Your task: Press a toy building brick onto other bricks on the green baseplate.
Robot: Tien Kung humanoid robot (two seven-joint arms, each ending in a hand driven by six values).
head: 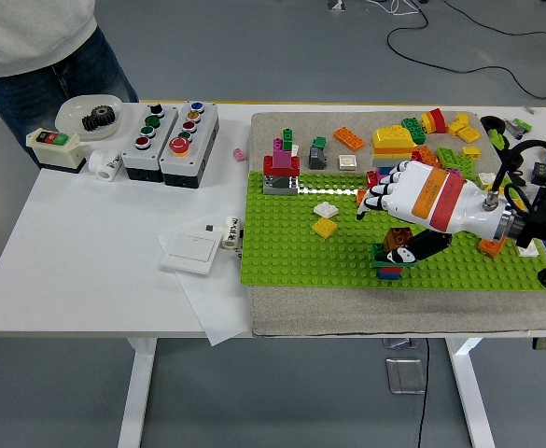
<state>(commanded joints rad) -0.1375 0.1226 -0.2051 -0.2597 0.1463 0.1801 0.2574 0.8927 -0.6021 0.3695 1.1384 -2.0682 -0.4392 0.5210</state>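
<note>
Right arm enters from the right edge, forearm low and roughly level. Right hand (pixel 413 210) white-shelled (orange and red bands across its back), palm down, fingers (pixel 377 194) spread leftward, thumb (pixel 422 247) tucked beneath. Left arm out of view.

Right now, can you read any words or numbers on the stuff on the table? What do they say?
No text can be read in this picture.
Small white tag beside the flat white switch plate: dark marks, too small and blurred to read.
Button boxes: coloured buttons only, no lettering that I can make out.
Right hand: orange and red stripes, no words.
</note>
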